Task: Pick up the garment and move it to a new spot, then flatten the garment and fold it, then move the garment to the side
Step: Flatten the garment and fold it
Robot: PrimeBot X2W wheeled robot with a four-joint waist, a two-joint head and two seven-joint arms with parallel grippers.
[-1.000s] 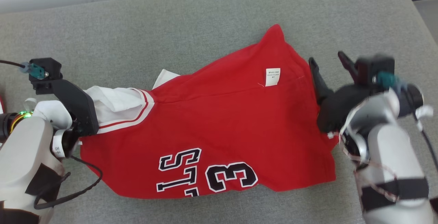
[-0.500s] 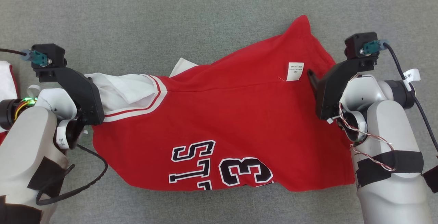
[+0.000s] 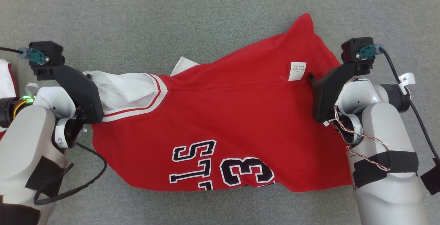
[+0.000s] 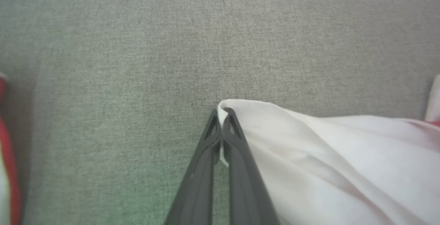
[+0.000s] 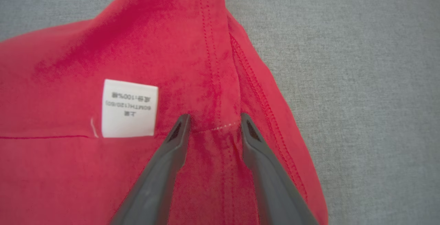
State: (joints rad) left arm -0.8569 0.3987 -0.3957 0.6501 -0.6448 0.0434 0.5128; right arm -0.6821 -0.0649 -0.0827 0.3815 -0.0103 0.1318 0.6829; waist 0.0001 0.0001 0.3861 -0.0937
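The garment [image 3: 223, 115] is a red jersey with black-and-white lettering and a white sleeve, spread across the grey surface. My left gripper [image 3: 87, 80] is at its left end. In the left wrist view, this gripper [image 4: 222, 115] is shut on a fold of the white sleeve [image 4: 326, 156]. My right gripper [image 3: 313, 80] is at the garment's right end, just right of the white care label [image 3: 297, 71]. The right wrist view has this gripper [image 5: 213, 120] open, its tips set down on the red cloth [image 5: 172, 46] either side of a stitched seam, beside the label [image 5: 129, 108].
The grey woven surface [image 3: 172, 19] stretches all around the garment. Another red-and-white cloth [image 3: 4, 77] lies at the far left edge, also seen as a red strip [image 4: 7, 149] in the left wrist view.
The head camera shifted early on. My right gripper swung in from beside the hem onto the red cloth by the label, and its jaws have narrowed. The left gripper keeps its hold.
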